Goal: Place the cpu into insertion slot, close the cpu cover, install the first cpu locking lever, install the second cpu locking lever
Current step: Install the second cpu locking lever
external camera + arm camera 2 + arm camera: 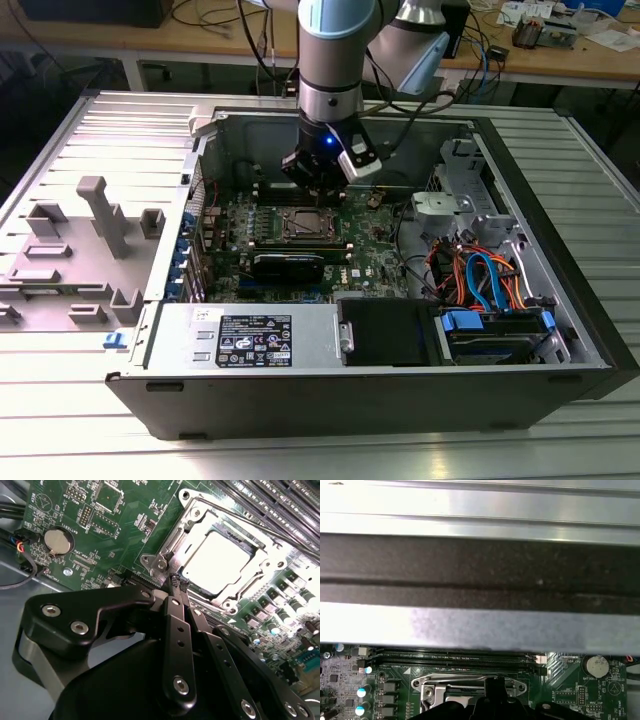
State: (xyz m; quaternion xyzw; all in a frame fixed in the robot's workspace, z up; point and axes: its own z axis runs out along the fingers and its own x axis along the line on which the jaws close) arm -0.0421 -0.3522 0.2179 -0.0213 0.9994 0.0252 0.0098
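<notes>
Black linkage plates of the hand [176, 582] sit closest to the lens in the second wrist view, with the two fingers pressed together and pinching nothing. Their ribbed tips [173, 581] stand at one corner of the insertion slot [227, 560], just beside the silver rim; whether they touch it cannot be told.

The cpu [217, 560] lies flat inside the slot, its pale metal top glaring under the light. The cpu cover [199, 527] lies down around it, the chip showing through the cover's square window. A thin wire lever [235, 517] runs along the far edge of the frame (its latch state cannot be read from this angle).

On the green motherboard [100, 535], a round coin battery [58, 540] sits well apart from the slot. Long black memory slots [455, 656] run alongside the socket in the first wrist view, where the hand's dark body covers part of the silver frame [427, 690].

In the exterior view the arm [335, 60] reaches down into the open computer case [330, 385], which rests on a ribbed metal bench [80, 380]. The hand [318, 185] hangs just above the slot [303, 225]. Grey fixtures [105, 215] stand on the bench toward the exterior view's left.
</notes>
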